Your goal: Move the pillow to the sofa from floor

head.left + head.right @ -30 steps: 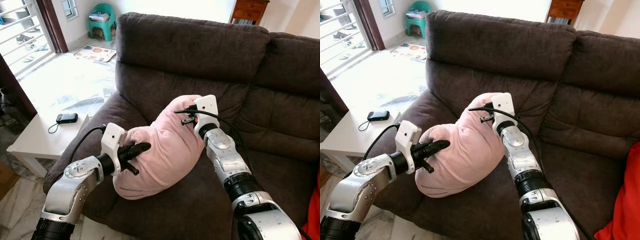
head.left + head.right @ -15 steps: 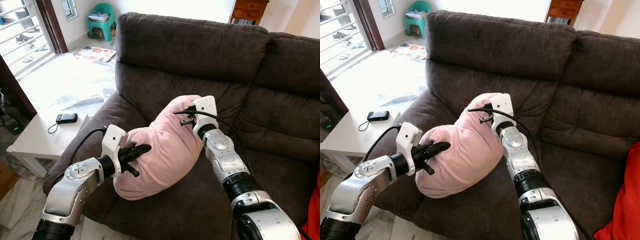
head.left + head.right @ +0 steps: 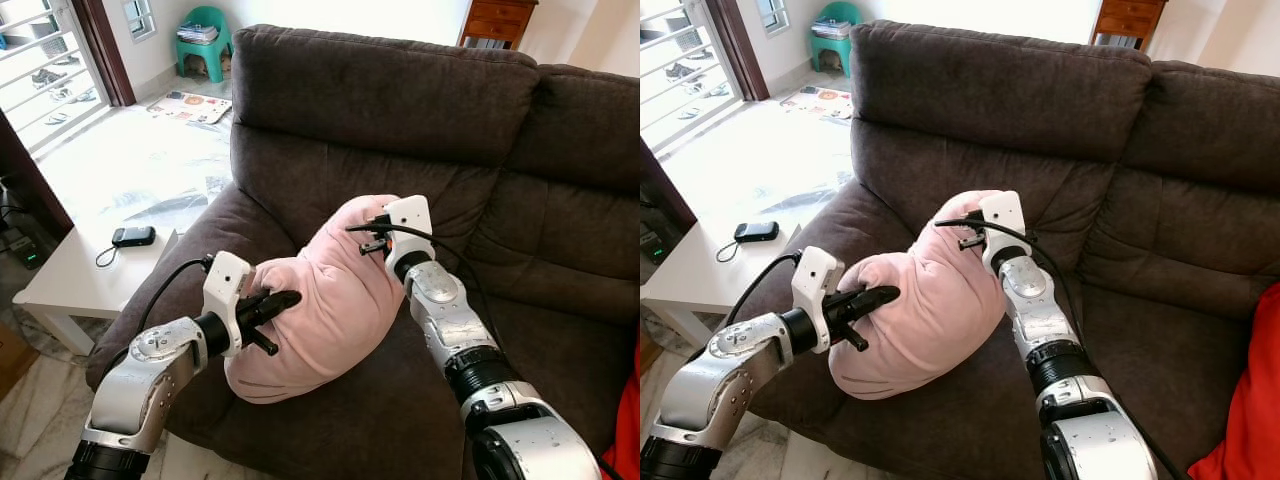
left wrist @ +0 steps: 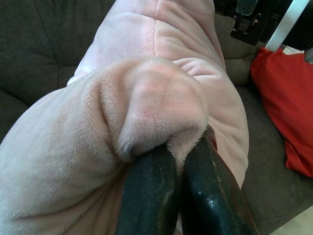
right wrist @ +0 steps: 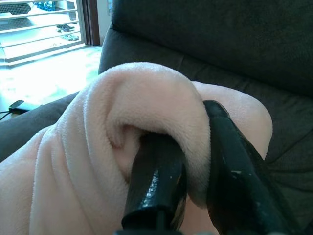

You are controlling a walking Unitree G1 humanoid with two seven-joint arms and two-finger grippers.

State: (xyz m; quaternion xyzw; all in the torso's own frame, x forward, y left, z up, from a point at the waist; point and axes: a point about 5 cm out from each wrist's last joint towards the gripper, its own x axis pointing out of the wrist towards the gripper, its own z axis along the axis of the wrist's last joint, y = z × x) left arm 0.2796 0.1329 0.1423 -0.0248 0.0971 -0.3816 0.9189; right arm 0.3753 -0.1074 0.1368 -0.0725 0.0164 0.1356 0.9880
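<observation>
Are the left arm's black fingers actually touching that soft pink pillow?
Touching. In the left wrist view, the left gripper pinches a fold of the soft pink pillow between its shut fingers.

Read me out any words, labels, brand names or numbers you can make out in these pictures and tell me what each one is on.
None can be read.
The printed mat on the floor by the teal stool: colourful print, too small and blurred to read.
The pink pillow, the brown sofa and the white wrist housings: no text visible.

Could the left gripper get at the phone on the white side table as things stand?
Probably not: the left gripper is shut on the pink pillow, and the sofa armrest lies between it and the phone on the white side table.
</observation>
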